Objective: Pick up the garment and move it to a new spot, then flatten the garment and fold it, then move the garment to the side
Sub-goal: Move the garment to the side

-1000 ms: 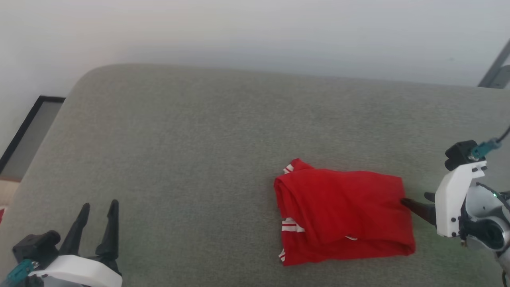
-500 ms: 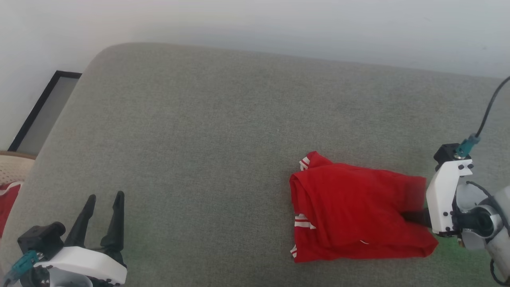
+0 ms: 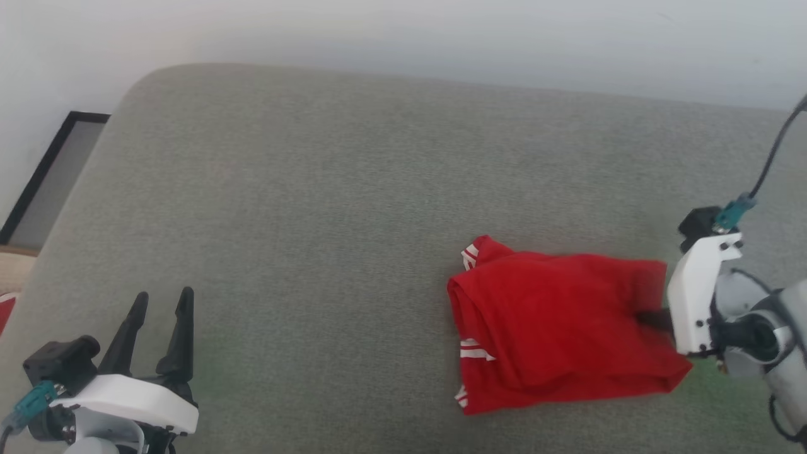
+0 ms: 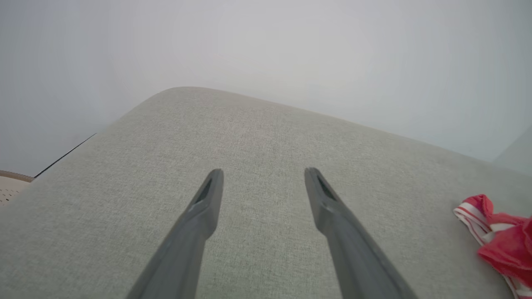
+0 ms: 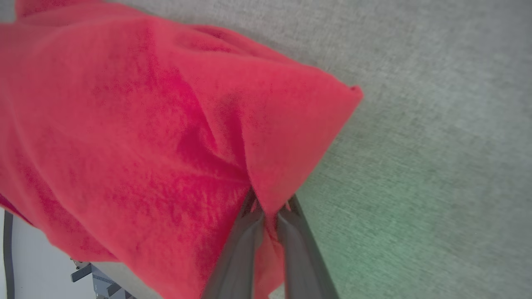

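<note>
Red jersey-cloth garment [image 3: 555,334], folded into a rough rectangle with red-and-white striped trim showing along its left edge, is being pinched at its right edge by the right gripper [image 5: 268,209]. That gripper's two long dark fingers [image 5: 243,249] are pressing together on a raised fold of the cloth, almost touching each other. In the right wrist view the fabric is peaking up around the fingertips, and in the head view it is hiding them. The rest of the garment is lying on a broad grey-green woven cushion [image 3: 302,208], toward its right and near side. A teal plug with a dark cable [image 3: 731,212] is sticking up from the white wrist housing behind that gripper. Well apart, at the cushion's near left, the left gripper [image 3: 161,302] is hovering with its fingers spread wide, gripping nothing and pointing across bare fabric. Past the cushion's rounded far-left corner, a black-framed grey panel [image 3: 47,183] is sitting beside a pale wall [image 3: 403,31]. A beige perforated object [image 4: 10,187] is peeking in at the left edge of the left wrist view.
</note>
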Controlling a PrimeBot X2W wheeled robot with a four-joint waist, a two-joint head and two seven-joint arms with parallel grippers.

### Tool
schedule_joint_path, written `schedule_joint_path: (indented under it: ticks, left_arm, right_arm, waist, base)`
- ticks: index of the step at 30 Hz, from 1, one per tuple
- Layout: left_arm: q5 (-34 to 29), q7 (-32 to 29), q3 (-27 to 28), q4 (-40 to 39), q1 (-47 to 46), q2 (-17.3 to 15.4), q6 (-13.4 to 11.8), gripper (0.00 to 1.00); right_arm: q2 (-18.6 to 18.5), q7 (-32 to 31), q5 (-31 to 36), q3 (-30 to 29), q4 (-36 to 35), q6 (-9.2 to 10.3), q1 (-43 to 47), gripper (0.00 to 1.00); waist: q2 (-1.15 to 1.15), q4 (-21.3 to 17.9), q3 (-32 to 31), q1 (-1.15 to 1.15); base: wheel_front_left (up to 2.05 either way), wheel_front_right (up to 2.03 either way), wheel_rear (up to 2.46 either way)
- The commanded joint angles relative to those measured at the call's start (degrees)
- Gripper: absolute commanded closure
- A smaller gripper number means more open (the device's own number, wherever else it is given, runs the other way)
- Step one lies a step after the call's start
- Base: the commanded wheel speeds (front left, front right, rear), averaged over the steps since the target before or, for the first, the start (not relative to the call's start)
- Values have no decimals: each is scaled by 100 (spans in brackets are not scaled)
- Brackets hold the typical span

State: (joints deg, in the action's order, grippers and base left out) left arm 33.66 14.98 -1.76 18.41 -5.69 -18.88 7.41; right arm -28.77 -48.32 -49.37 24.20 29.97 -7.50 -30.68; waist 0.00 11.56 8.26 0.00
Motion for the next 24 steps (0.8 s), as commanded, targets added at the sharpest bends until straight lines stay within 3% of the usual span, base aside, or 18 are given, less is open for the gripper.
schedule_joint_path:
  ticks: [1,24]
  left_arm:
    - [-12,23,-30,-26,-104,-3,9,0]
    - [-95,24,-465,-226,-804,-115,9,0]
  right_arm:
    - [-105,51,25,-108,-95,2,-52,100]
    - [-824,372,917,-1200,-342,2,-671,100]
  waist:
    - [0,-99,17,0]
    - [0,-1171,571,0]
  base:
    - [0,0,0]
    - [0,0,0]
